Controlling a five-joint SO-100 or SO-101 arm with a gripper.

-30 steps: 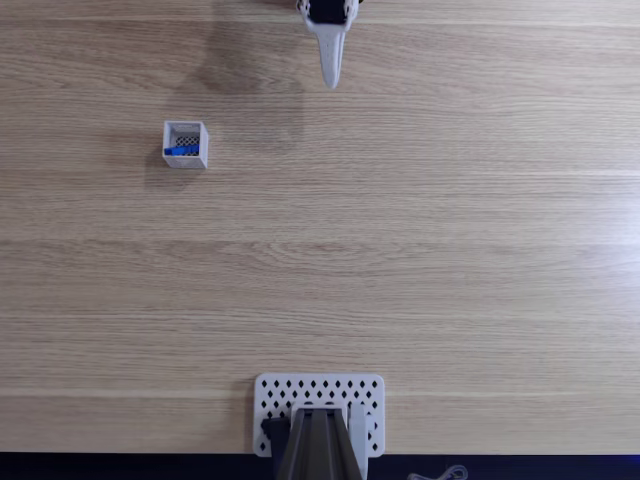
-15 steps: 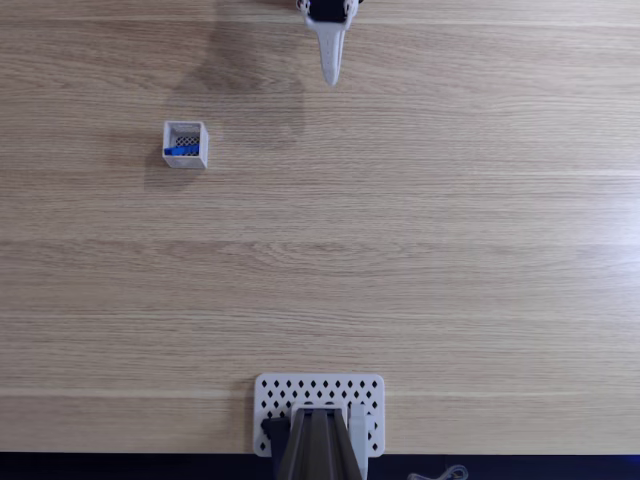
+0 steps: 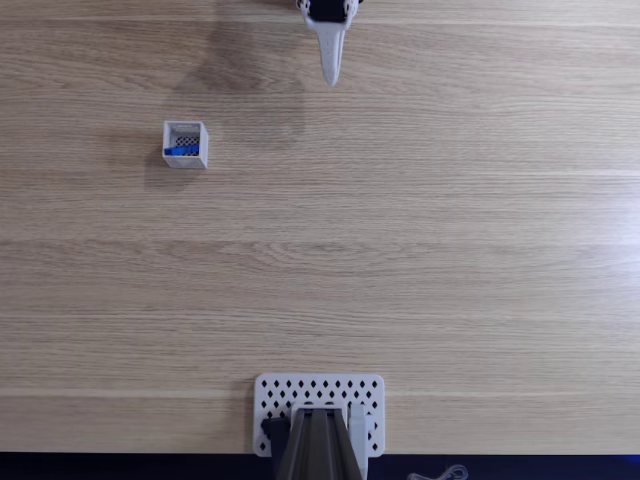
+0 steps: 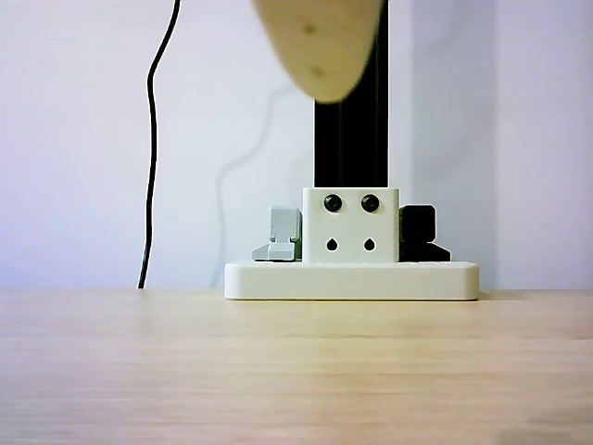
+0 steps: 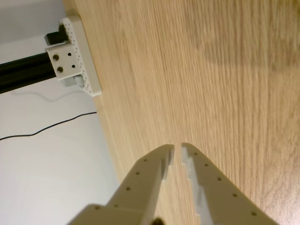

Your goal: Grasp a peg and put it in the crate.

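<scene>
Hovering tool [image 5: 177, 148], tips nearly closed, holding nothing, above table [image 5: 211, 84]

We see a surface [image 3: 420, 250] of pale wood grain, smooth, with a soft sheen. The crate [image 3: 186, 144] looks like matt white plastic, the peg [image 3: 181, 151] bright blue plastic. The tool [image 5: 177, 151] is cream matt plastic with small holes. The base plate [image 3: 320, 395] is white perforated plastic; the post [image 4: 352, 139] looks like black metal.

1. A light wooden table [image 3: 420, 250] with lengthwise grain; soft shadows near its top edge (fixed view).
2. A plain pale wall [image 4: 74, 139] behind; a black cable [image 4: 153, 139] hangs down it.
</scene>
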